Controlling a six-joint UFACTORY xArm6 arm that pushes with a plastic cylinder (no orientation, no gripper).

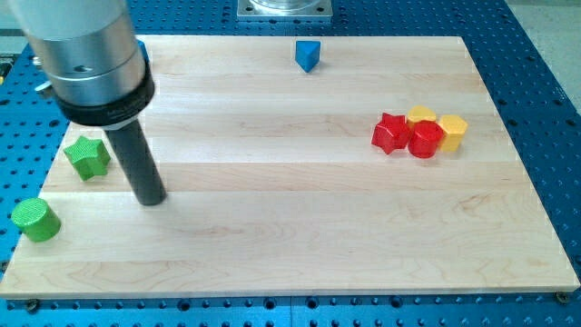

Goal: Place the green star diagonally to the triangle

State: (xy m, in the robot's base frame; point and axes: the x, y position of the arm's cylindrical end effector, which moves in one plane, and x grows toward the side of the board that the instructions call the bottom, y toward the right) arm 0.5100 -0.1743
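The green star lies near the board's left edge. The blue triangle sits at the view's top, near the board's far edge, far to the right of the star. My tip rests on the board just right of and slightly below the green star, a short gap apart from it. The rod rises from the tip up to the large grey arm body at the top left.
A green cylinder sits at the board's lower left edge, below the star. At the right, a red star, red cylinder and two yellow blocks cluster together. A blue block is mostly hidden behind the arm.
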